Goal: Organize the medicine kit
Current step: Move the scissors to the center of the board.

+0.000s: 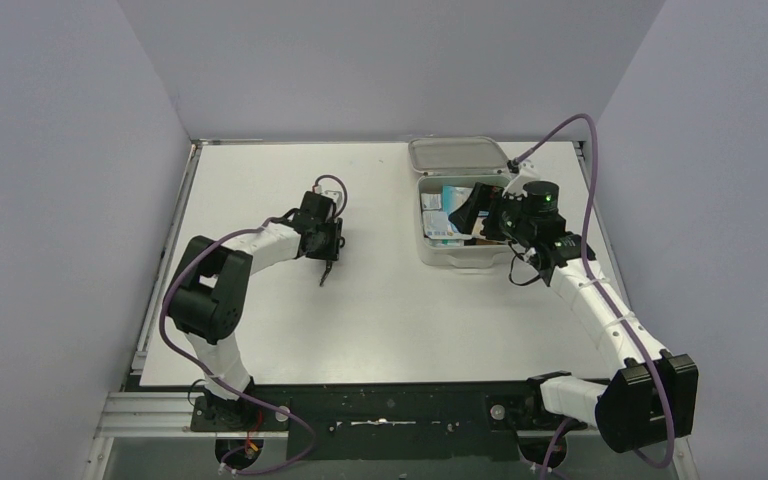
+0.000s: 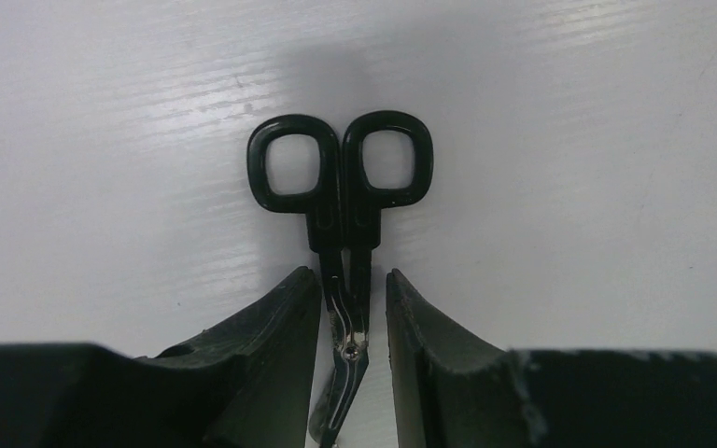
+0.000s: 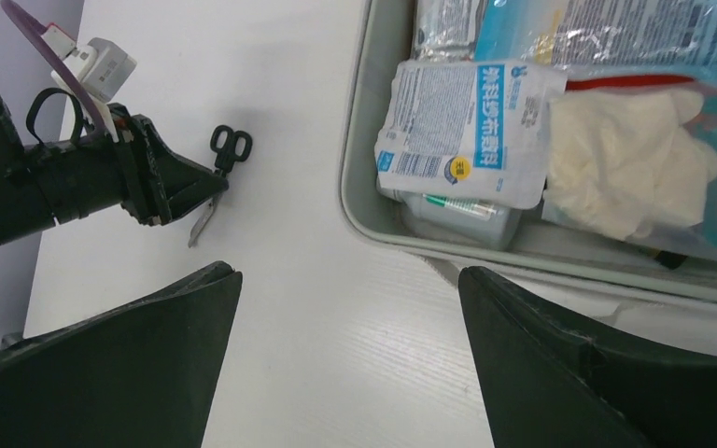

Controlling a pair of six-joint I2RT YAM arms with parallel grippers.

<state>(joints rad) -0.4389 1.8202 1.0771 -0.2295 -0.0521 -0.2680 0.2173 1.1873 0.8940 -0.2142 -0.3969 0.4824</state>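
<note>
Left hand [image 2: 353,280] sits low over scissors [image 2: 341,233], centre-left of top view. Fingers partly open, one each side of the blades just below the black handles, not visibly clamped yet. Prob. lined up on the narrow shank for a clean pinch. Scissors lie flat on counter [image 1: 380,320], well apart from medicine kit [image 1: 450,262], which is upper right, lid [image 1: 457,155] open, w/ a white-blue sachet [image 3: 467,121] & bagged gloves [image 3: 616,159] inside. Right hand [image 3: 345,308] hovers wide open, empty, at kit's edge, likely leaving room for the scissors.
</note>
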